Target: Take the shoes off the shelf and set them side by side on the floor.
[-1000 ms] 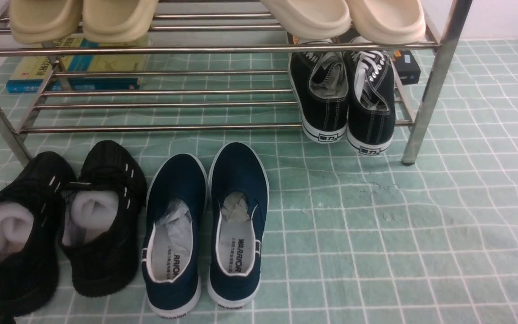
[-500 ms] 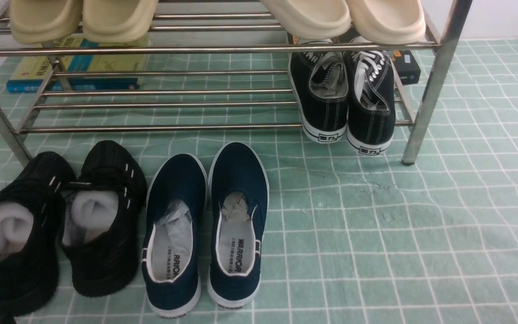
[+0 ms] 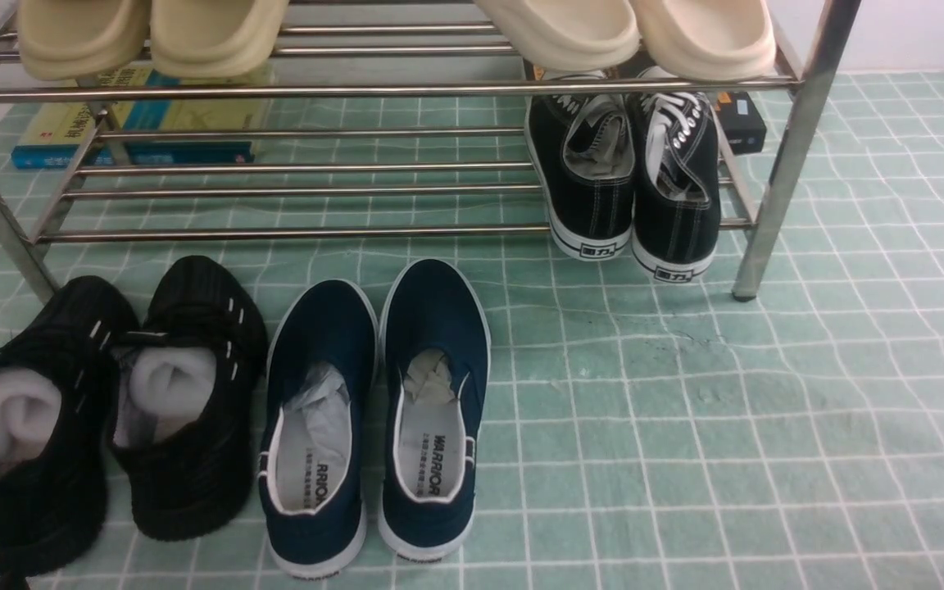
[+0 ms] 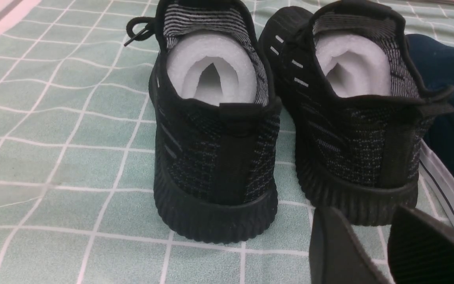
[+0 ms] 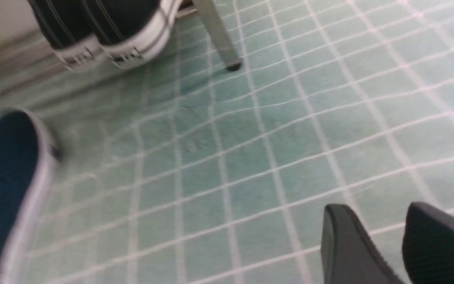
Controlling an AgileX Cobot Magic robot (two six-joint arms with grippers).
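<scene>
The shoes, black canvas with white laces and soles, stand side by side on the lower tier of the shelf at its right end, heels toward me. Their heels also show far off in the blurred right wrist view. My right gripper is open over bare floor, nothing between its fingers. Just behind the heels of the black knit sneakers, my left gripper is open and empty. Only the tips of my left gripper show in the front view, at its bottom left corner.
Navy slip-ons and black knit sneakers stand on the floor in front of the shelf. Cream slippers sit on the top tier, books behind it. The shelf's right leg stands beside the shoes.
</scene>
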